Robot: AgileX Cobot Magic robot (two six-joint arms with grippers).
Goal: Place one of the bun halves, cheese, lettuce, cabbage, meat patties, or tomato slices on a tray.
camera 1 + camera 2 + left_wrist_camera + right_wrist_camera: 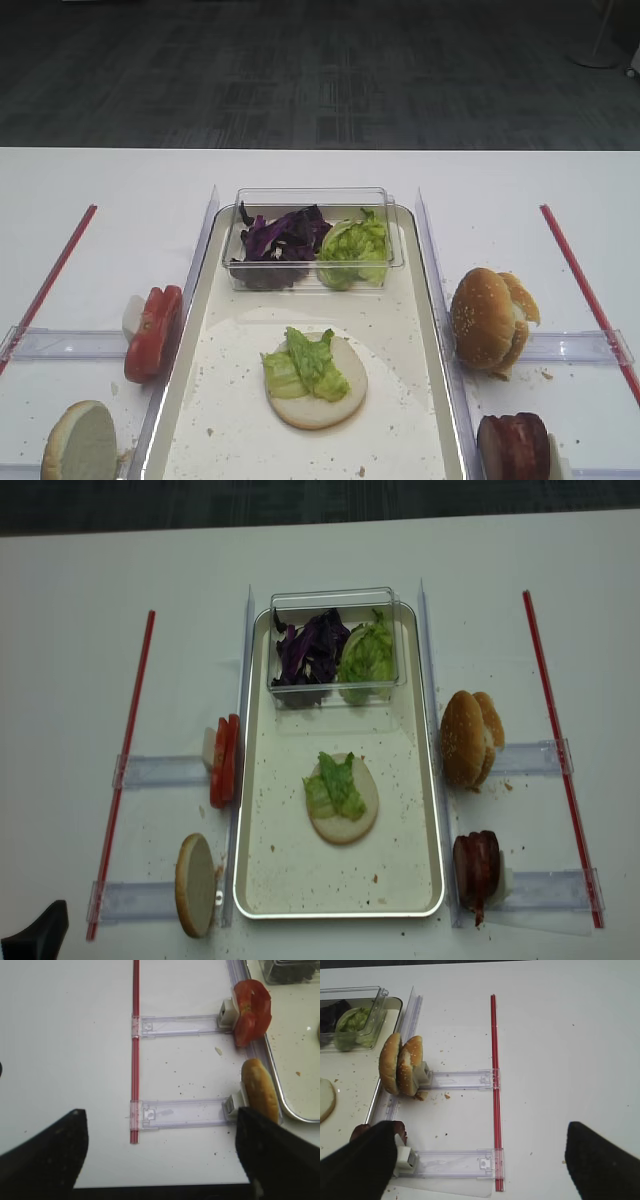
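On the cream tray [230, 400] lies a bun half [330, 400], cut face up, with lettuce [305, 365] on it. Cabbage [280, 240] and more lettuce [355, 250] fill a tub. Tomato slices [155, 332] and one bun half [80, 442] stand on edge left of the tray. Two bun halves [490, 318] and meat patties [515, 447] stand on the right. No cheese is in view. My right gripper [480, 1160] hangs open and empty, its left finger covering most of the patties [360, 1132]. My left gripper [160, 1155] is open, its right finger beside the bun half [260, 1090].
The clear tub [312, 200] sits at the tray's far end. Clear plastic rails [460, 1080] run out from both tray sides to red strips [494, 1090] on the white table. Crumbs dot the tray and the table near the buns.
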